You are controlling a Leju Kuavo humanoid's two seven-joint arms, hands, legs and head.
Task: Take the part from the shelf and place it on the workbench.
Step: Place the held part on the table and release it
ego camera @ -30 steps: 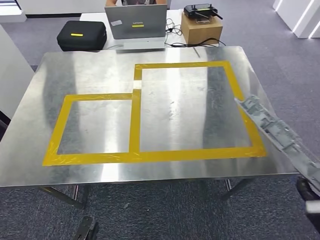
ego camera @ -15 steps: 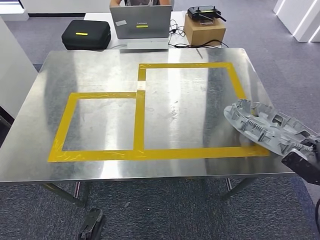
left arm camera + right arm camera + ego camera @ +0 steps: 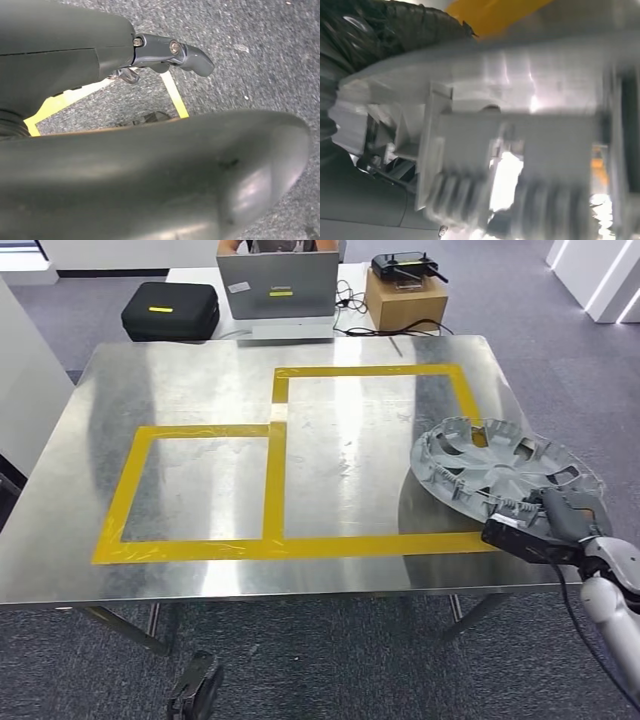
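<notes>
Right hand [image 3: 555, 525] sits at the surface's [image 3: 189, 380] right front corner, its fingers clamped on the near rim of the part [image 3: 498, 465], a round grey wheel-cover-like disc with ribbed spokes. The part reaches away from the hand toward the surface's middle, hollow side up, lying nearly flat over the right edge, its far rim across the right arm of the yellow tape frame [image 3: 275, 480]. Whether it touches the metal, I cannot tell. Being round, it has no clear long axis. Left hand [image 3: 166, 52] hangs low over grey carpet [image 3: 264, 50], fingers apart, holding nothing. A laptop [image 3: 278, 285] stands beyond the far edge.
</notes>
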